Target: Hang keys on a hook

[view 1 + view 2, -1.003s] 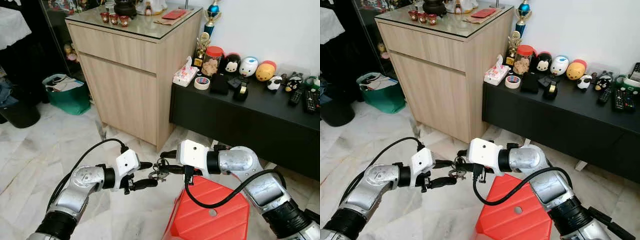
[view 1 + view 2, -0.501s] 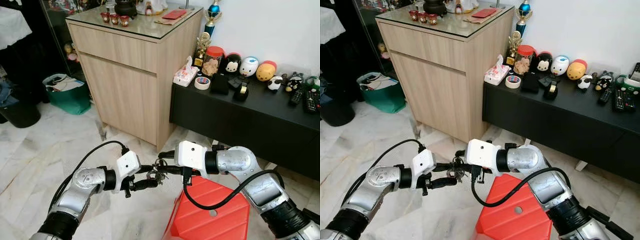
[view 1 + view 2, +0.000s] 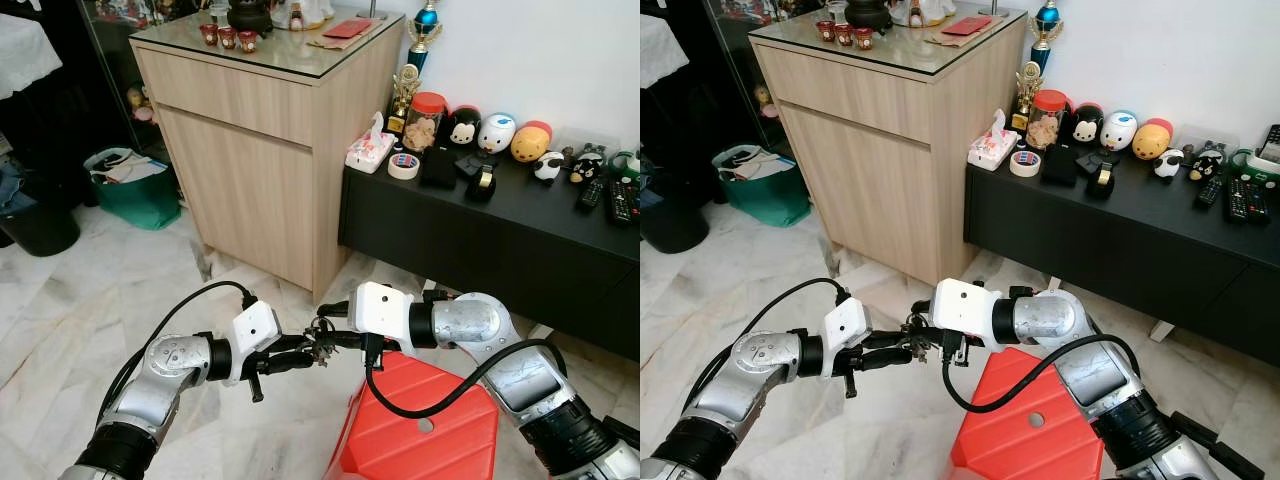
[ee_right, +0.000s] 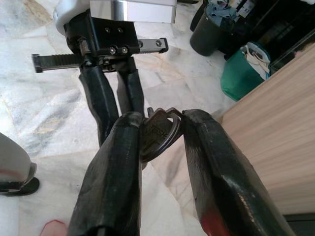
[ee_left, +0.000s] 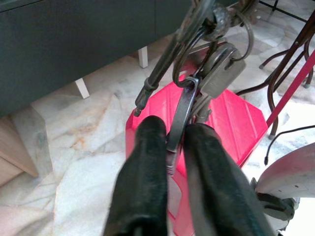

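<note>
I hold the keys (image 3: 320, 345) between both grippers above a red stool (image 3: 420, 430): left gripper (image 5: 173, 142) pinches one key blade; right gripper (image 4: 156, 129) at 3 o'clock clamps the ring. Light, rigid, jangly; grip the ring.

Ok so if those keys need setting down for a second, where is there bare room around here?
The near part of the wooden cabinet's glass top is bare; small cups and a red packet crowd its back. The red stool under the right gripper is bare. The black bench is crowded with toys, tape and remotes along the wall, with a bare strip at its front.
</note>
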Motion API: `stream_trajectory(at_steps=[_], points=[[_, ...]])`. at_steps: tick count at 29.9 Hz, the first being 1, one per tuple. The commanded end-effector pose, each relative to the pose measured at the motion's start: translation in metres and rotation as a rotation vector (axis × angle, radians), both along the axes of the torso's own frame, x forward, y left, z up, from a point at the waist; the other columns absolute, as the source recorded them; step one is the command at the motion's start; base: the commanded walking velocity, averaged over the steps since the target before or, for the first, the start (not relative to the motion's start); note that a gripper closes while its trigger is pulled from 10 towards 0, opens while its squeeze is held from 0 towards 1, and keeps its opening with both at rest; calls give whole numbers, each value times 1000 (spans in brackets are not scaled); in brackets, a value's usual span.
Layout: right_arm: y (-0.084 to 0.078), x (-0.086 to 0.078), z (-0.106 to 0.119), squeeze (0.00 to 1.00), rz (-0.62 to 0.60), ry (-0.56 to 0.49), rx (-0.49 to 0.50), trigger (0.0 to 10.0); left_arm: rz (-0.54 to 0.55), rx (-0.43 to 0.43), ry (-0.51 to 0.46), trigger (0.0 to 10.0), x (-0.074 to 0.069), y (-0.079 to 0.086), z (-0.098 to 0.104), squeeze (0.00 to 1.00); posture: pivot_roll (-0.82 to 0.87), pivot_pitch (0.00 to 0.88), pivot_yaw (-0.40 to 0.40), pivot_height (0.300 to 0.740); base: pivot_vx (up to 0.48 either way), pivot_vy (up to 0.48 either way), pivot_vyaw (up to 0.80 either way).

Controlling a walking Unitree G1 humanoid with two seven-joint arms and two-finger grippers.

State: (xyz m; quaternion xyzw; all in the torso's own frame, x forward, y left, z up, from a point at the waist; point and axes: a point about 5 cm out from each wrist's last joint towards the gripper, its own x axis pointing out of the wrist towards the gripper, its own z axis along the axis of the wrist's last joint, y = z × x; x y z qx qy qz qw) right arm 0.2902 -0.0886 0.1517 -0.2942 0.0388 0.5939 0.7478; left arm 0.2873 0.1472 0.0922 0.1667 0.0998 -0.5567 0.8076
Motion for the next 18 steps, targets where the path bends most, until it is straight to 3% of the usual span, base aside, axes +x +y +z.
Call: stream_trajectory(at_steps=[1, 18], points=[[3, 2, 5, 0, 13, -24, 2, 10000, -2, -20, -3, 0, 2, 0, 4, 0, 20, 28, 2, 723, 0, 0, 0], [-1, 5, -1, 0, -14, -8, -11, 10000, -9, -35, 12, 0, 0, -1, 5, 0, 25, 28, 2, 723, 0, 0, 0]])
